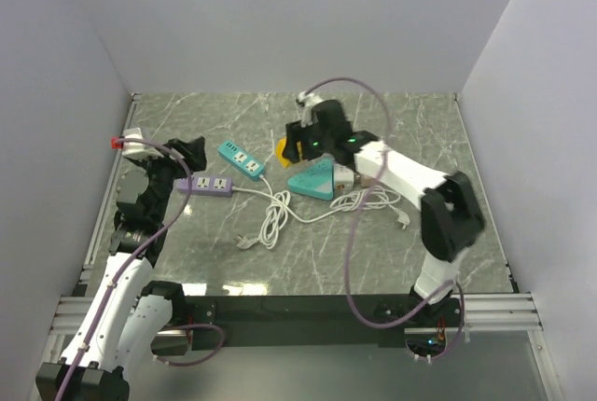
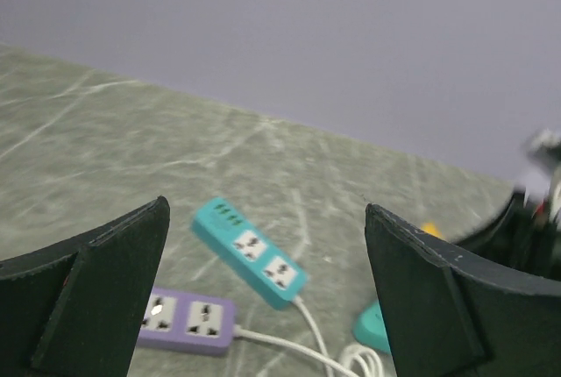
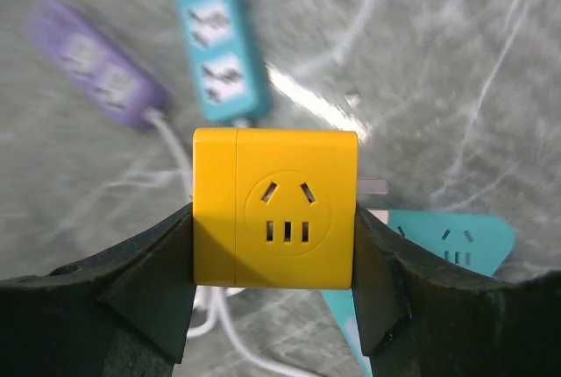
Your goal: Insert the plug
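While raised over grey marble table's [image 1: 410,131] far centre, pinched sidewise in closed right gripper [image 3: 273,245]: yellow plastic cube plug [image 3: 274,208], prong [image 3: 372,187] bare for insertion. Near left edge, spread wide, empty: left gripper [image 2: 266,210].

I see the yellow adapter cube [image 3: 274,208] as smooth, matt plastic, with a bare metal prong [image 3: 372,188] at its side. The fingers [image 3: 140,280] of my right gripper [image 3: 274,219] look like dull black plastic. The marble-patterned tabletop [image 1: 373,252] is polished enough to throw glare, and the teal power strip [image 1: 242,160] is smooth plastic.
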